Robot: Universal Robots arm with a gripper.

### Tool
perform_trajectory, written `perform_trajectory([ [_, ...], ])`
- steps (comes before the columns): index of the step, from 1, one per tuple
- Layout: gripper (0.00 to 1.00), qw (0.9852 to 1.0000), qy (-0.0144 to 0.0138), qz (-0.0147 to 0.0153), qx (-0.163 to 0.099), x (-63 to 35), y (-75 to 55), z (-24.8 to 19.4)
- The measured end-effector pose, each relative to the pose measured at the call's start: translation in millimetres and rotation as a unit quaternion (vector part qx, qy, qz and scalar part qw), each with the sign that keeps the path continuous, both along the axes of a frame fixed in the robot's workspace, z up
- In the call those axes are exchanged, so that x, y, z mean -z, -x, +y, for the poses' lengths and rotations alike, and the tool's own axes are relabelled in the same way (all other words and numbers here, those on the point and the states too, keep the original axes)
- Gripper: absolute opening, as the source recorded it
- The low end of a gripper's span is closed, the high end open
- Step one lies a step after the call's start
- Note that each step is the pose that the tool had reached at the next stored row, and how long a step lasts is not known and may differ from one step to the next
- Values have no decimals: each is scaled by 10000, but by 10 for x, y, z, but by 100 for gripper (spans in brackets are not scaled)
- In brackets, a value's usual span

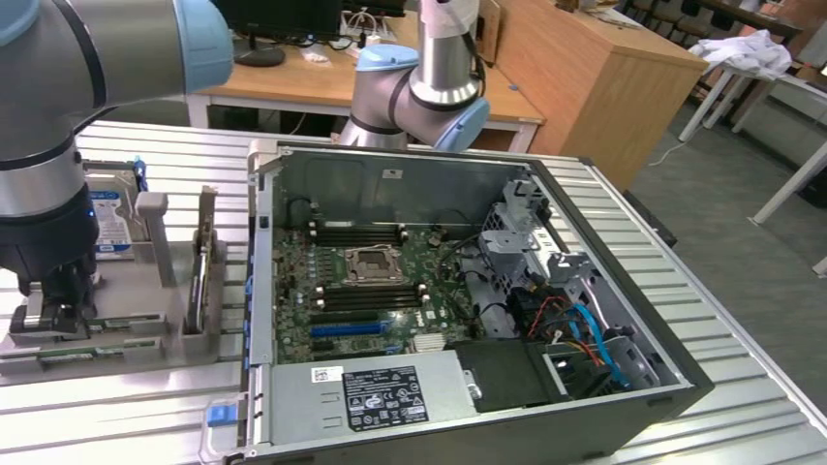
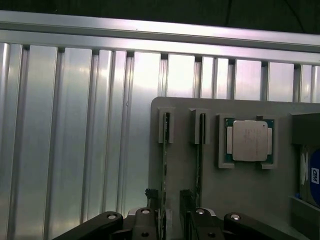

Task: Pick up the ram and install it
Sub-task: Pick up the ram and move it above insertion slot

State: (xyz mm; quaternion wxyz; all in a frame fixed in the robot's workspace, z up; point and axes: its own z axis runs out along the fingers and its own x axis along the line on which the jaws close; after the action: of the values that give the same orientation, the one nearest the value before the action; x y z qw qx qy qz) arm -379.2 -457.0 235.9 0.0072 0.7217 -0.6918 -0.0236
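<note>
Straddling the ram in its holder

The ram stands on edge in the slot nearest the edge of the grey holder. The pincer is spread, one fingertip on either side of the stick, not clamped on it. A second stick stands in the holder's next slot. Past it a silver processor lies in its pocket, with a hard drive at the holder's far side. The holder rests on the ribbed metal tabletop, beside the open computer case.
</note>
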Motion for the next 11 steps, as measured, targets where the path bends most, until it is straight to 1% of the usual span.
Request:
perform_trajectory([
  [9,31,10000,0,-2,0,106,0,-1],
  [11,31,10000,1,-1,-1,115,0,-2],
])
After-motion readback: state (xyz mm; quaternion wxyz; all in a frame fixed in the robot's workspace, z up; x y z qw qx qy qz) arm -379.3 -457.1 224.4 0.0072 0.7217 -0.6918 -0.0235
